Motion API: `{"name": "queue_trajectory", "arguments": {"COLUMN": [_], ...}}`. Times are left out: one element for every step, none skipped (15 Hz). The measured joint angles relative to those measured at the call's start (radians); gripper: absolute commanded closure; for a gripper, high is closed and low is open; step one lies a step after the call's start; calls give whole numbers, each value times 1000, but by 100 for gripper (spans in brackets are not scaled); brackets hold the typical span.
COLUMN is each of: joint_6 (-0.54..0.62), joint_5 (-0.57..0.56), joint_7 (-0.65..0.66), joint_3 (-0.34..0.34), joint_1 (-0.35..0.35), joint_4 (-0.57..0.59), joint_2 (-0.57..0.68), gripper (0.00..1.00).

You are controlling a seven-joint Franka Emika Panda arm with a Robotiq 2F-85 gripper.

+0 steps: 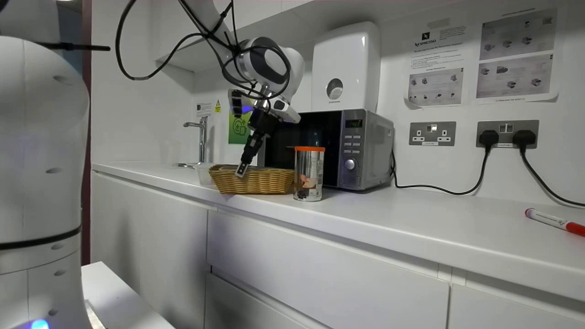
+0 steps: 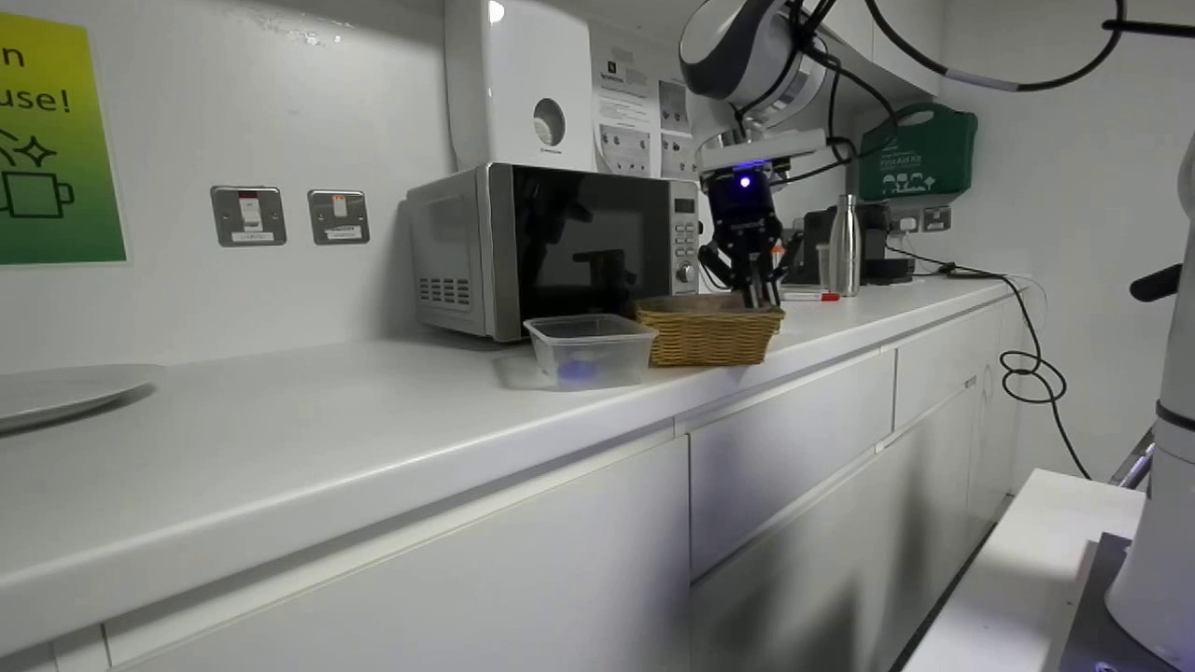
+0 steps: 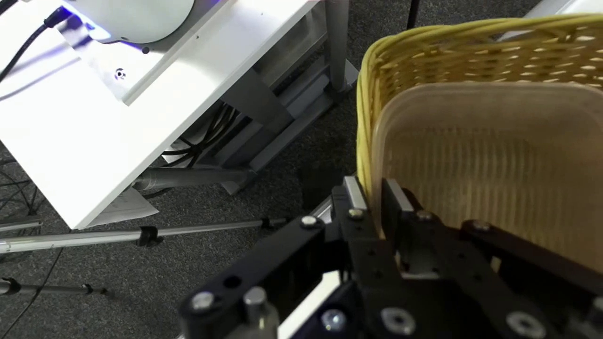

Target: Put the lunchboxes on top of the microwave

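Note:
The tan-yellow basket lunchbox (image 1: 253,183) (image 2: 709,336) sits at the counter's front edge, before the microwave (image 1: 374,146) (image 2: 597,252). A pale translucent container (image 3: 494,108) lies inside the basket (image 3: 471,52). Another translucent lunchbox (image 1: 204,175) (image 2: 597,359) stands on the counter beside the basket. My gripper (image 1: 241,170) (image 2: 763,299) points down at the basket's rim. In the wrist view its fingers (image 3: 372,188) are close together, one outside the rim and one inside the container, with both walls pinched between them. The lower finger parts inside the basket are hidden in the exterior views.
A can with an orange lid (image 1: 309,176) stands close beside the basket, before the microwave. A white wall dispenser (image 1: 352,64) (image 2: 523,84) rises behind the microwave top. A plate (image 2: 75,392), a metal bottle (image 2: 847,247) and a red marker (image 1: 555,221) are on the counter.

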Motion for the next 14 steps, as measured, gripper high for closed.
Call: {"name": "queue_trajectory", "arguments": {"joint_6": [0, 1, 1, 1, 1, 1, 1, 1, 0, 0, -2, -6, -10, -13], "joint_5": [2, 2, 4, 4, 4, 3, -4, -16, -40, -67, -95, -123, -153, -179], "joint_7": [0, -1, -3, -5, -9, -14, -25, -35, -41, -44, -46, -46, -48, -51], "joint_3": [0, 0, 0, 0, 0, 0, 2, 6, 13, 21, 31, 40, 47, 53], "joint_1": [0, 0, 0, 0, 0, 0, 1, 2, 4, 6, 7, 8, 10, 12], "joint_4": [1, 2, 3, 4, 6, 9, 15, 24, 38, 58, 81, 105, 130, 154], "joint_2": [-1, -2, -3, -4, -5, -7, -9, -12, -18, -28, -39, -52, -65, -77], "gripper": [97, 98, 97, 97, 97, 97, 97, 97, 97, 97, 97, 97, 97, 97]}}
